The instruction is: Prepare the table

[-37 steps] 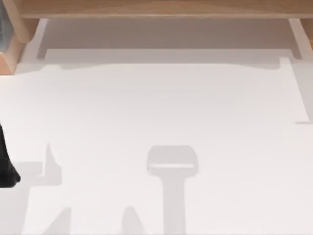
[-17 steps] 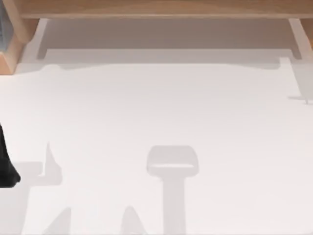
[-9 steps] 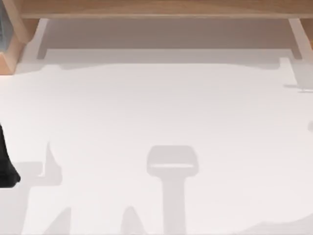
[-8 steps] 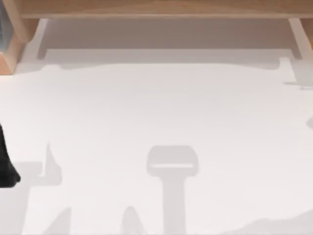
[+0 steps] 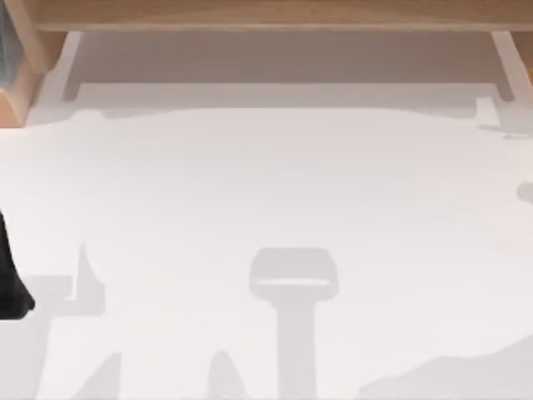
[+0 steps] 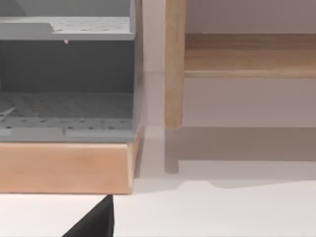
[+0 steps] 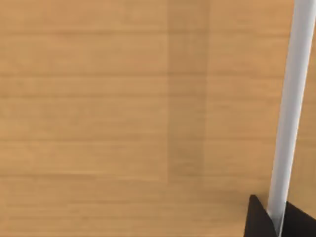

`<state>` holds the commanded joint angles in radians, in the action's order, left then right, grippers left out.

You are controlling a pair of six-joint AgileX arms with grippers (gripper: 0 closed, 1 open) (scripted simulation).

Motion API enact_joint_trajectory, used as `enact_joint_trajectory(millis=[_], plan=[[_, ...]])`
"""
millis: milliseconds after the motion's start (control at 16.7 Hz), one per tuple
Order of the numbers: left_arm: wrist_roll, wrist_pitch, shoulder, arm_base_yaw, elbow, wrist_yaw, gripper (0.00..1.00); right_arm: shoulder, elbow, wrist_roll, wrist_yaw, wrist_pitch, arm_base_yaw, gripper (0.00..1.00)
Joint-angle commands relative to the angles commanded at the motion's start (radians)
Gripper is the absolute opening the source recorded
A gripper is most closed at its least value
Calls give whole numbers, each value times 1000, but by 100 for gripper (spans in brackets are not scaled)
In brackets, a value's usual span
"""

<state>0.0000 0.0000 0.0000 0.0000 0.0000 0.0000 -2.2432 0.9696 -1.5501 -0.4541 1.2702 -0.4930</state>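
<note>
White table (image 6: 222,212) across the near part, shadow band along its far edge. Grey perforated rack (image 6: 66,84) with two shelf levels sits on a light wood base (image 6: 66,168). Just beside it a light wood post (image 6: 174,64) stands upright, with a wooden shelf (image 6: 249,57) running off from it above the table. One dark fingertip (image 6: 96,222) of the left gripper over the table, near the base corner.

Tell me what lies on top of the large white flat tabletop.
On the large white flat tabletop only grey shadows are seen. The black left arm covers a small part at its left edge.
</note>
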Motion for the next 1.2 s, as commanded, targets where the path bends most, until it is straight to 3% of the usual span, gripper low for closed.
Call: enact_joint_trajectory(millis=[660,960,1200], plan=[[0,0,0,0,0,0,100,-123,273,-1,62,-151,61,0],[0,0,0,0,0,0,100,-128,284,-1,65,-157,64,0],[0,0,0,0,0,0,100,-128,284,-1,65,-157,64,30]])
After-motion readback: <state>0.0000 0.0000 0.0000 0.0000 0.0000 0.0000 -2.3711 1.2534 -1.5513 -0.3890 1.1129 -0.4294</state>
